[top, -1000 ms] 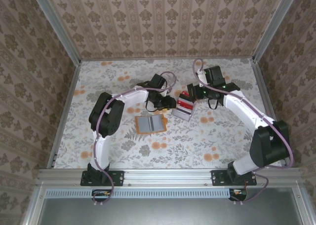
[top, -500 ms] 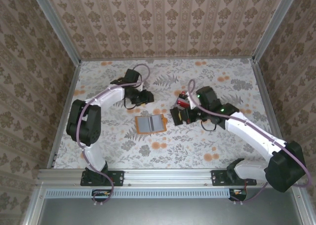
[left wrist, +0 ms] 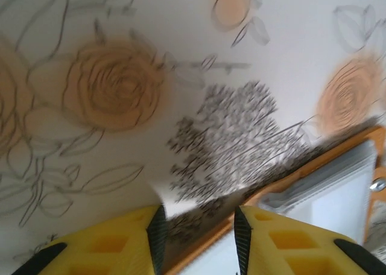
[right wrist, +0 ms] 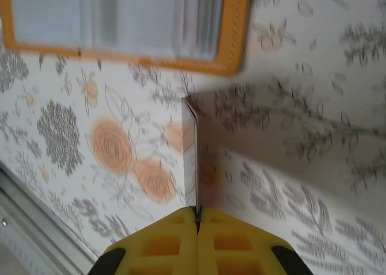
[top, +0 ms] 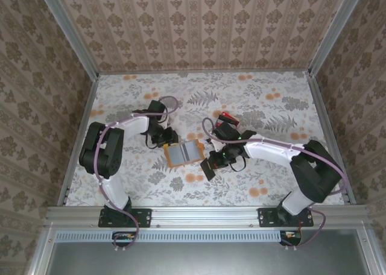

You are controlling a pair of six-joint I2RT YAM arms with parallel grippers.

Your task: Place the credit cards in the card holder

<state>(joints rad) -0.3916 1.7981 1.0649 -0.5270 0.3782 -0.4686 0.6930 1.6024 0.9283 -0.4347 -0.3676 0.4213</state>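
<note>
Right now my right claw (right wrist: 196, 214) grips a credit card (right wrist: 191, 160) edge-on, its tip just short of the card holder (right wrist: 236, 28)'s orange edge. The holder lies unfolded mid-tabletop (top: 271, 178). My left claw (left wrist: 196, 236) hangs parted over the holder's opposite border, with open tabletop all around.

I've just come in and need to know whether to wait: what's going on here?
The right gripper is shut on one card, holding it on edge just beside the open orange card holder, which lies flat on the flowered table. The left gripper hangs over the holder's opposite edge with its jaws apart. A red card waits farther back. The held card is not yet in the holder.
</note>
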